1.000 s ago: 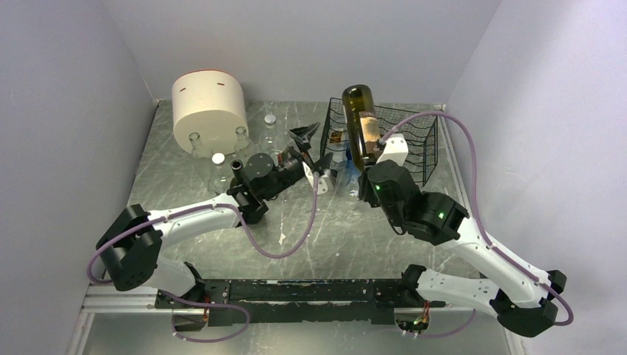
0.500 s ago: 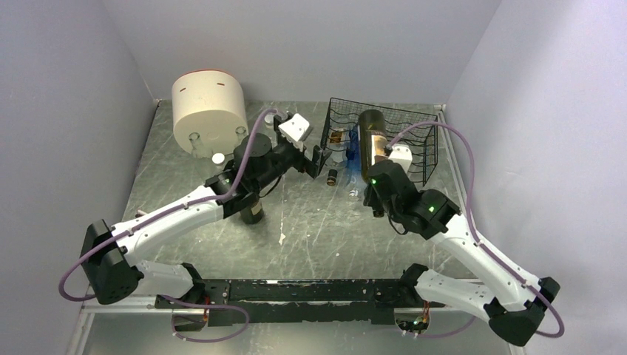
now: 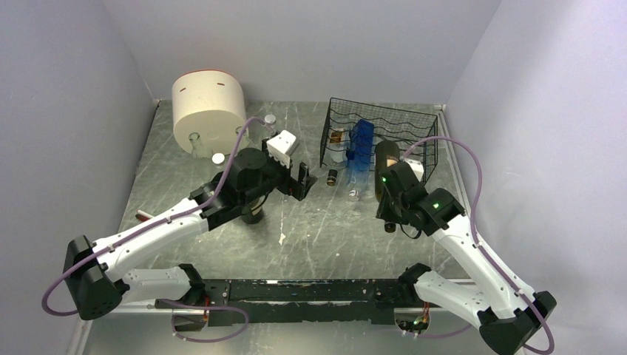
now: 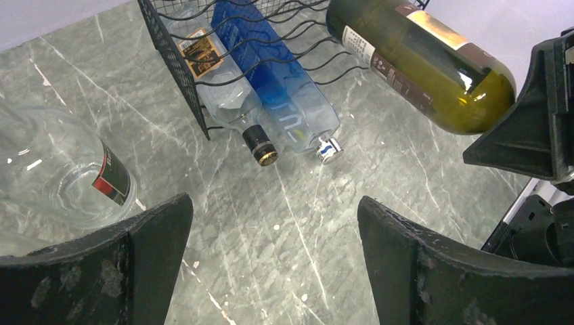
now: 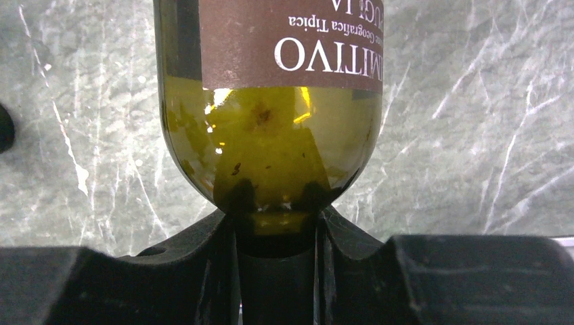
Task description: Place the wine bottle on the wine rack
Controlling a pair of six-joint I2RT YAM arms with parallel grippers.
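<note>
So the wine bottle (image 3: 385, 164) has dropped from up high to base-first at the wine rack (image 3: 420, 144), about ready to slide in, right fingers (image 5: 210, 271) pinching its neck, left fingers (image 4: 135, 271) spread.

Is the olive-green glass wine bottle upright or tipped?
Tipped: the wine bottle lies near horizontal, neck clamped in the right gripper, base toward the black wire rack.

Left end effector (image 4: 274, 230) splayed (fingers well apart), right end effector (image 5: 276, 233) clamped tight.
</note>
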